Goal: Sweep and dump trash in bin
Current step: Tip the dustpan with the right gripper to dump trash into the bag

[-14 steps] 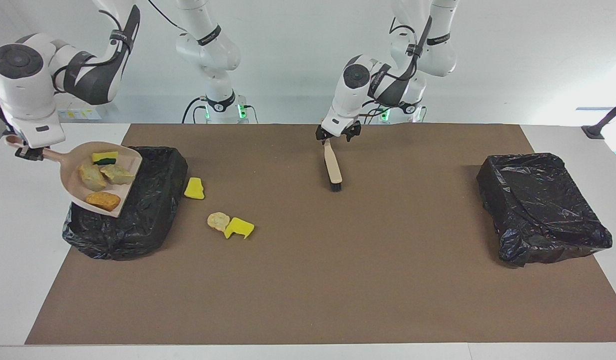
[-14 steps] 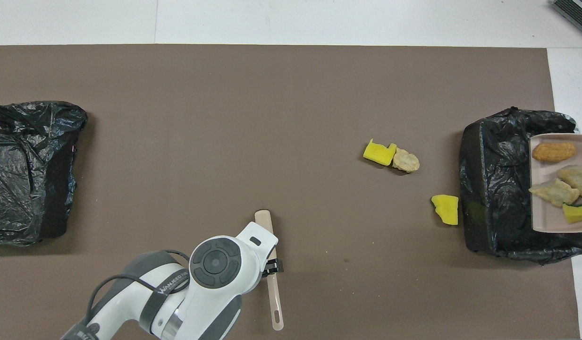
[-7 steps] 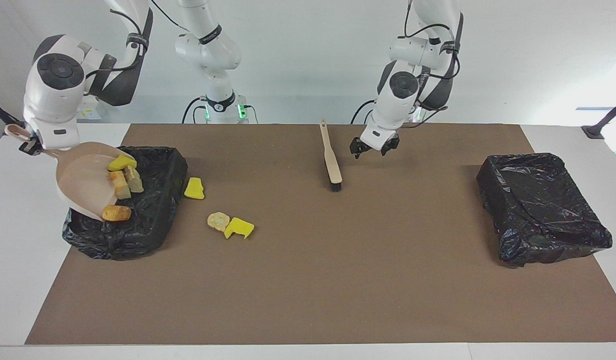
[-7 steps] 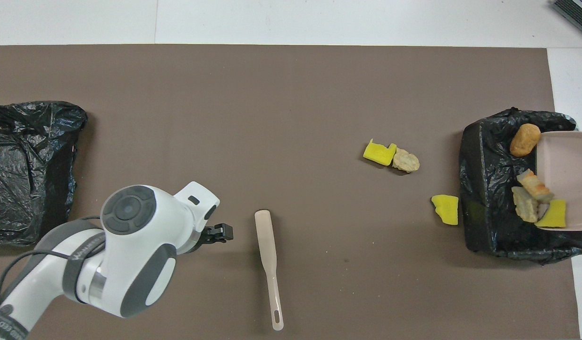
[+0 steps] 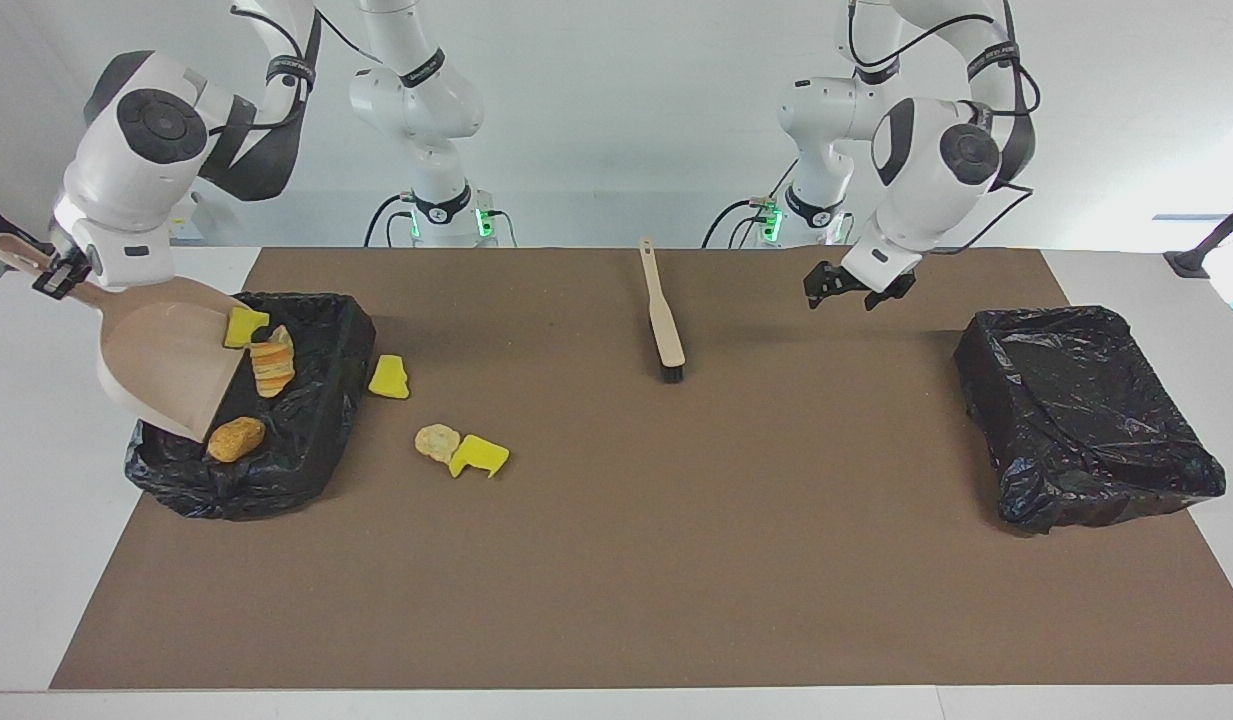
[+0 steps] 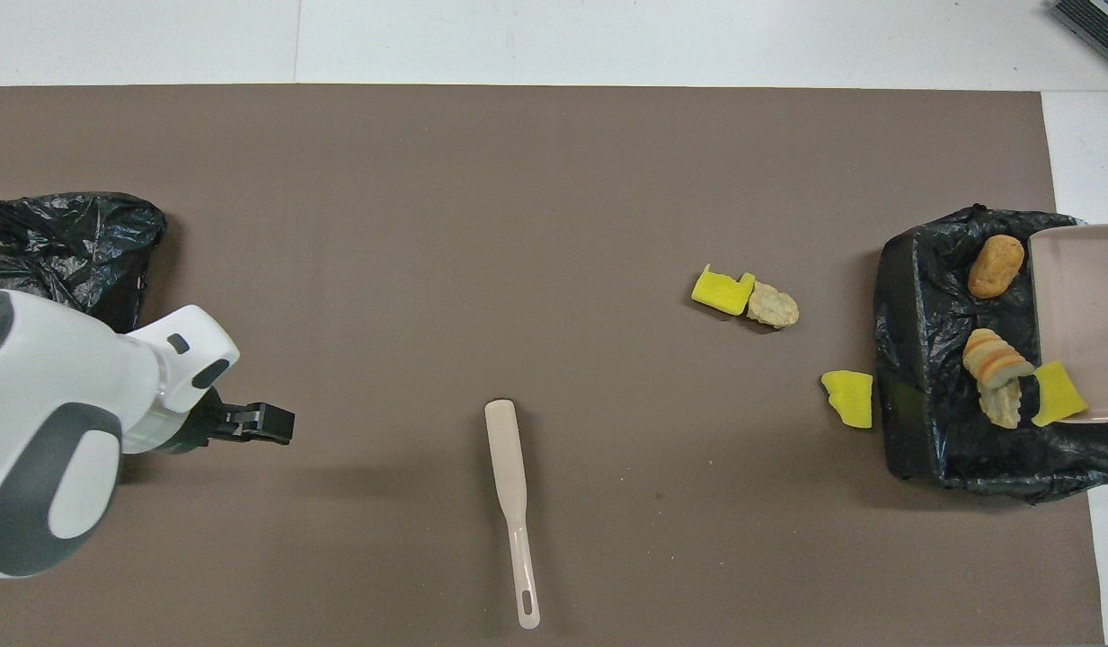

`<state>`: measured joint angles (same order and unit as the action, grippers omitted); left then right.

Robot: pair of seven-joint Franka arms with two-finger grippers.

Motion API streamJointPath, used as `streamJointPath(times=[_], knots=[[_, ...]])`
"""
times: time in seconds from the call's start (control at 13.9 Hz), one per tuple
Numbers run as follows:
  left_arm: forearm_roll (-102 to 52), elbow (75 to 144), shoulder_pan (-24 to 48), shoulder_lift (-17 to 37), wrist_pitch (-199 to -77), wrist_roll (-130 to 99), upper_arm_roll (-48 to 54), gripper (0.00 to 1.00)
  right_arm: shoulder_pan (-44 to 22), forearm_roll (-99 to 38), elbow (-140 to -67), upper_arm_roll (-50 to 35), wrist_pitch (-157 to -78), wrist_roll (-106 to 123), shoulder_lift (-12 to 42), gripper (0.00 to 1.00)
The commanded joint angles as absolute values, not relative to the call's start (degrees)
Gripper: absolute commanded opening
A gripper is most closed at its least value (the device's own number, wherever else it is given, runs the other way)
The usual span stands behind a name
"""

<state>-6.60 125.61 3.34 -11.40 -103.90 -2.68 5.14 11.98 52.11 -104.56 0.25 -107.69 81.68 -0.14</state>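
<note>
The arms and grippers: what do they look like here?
Both arms are glossy white with rounded shells, dark grey joint sections and round dark end caps. Thin black cables loop along the upper links. The left gripper and right gripper are small, black and two-fingered. Green lights glow at the bases.

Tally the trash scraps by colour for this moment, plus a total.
Bright yellow scraps: 3 (one at the dustpan's lip over the bin, two on the mat)
Tan, beige or orange scraps: 4 (three in the bin, one on the mat)
Total: 7
</note>
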Motion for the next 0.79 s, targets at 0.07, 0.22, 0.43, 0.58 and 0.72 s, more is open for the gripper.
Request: streamJointPath(times=[0.07,0.22,0.43,0.58,0.72], knots=[[-4.8,115.6,-2.2,-10.8,-96.6,1.1,5.9,1.00,9.1,57.6,-103.4,-0.3,-107.0,83.8,-1.1,0.00],[-4.7,112.3,-3.8,-10.8,-95.3,1.1,5.9,1.00,8.2,59.8,-103.4,-1.0,-107.1,83.8,-1.2,0.00],[0.9,105.6,-4.2,-10.3,-90.2,2.2,6.0,1.00,7.3,59.0,-103.3,-3.0,-106.1,84.9,-3.2,0.00],[1.1,103.1,-4.0,-9.6,-88.3,2.3,6.1,1.00,7.4,58.6,-102.7,-6.4,-104.0,86.0,-3.7,0.00],[1.4,102.9,-3.6,-9.6,-87.0,2.3,6.1,1.00,7.4,56.4,-100.9,-8.2,-102.0,85.9,-3.4,0.00]])
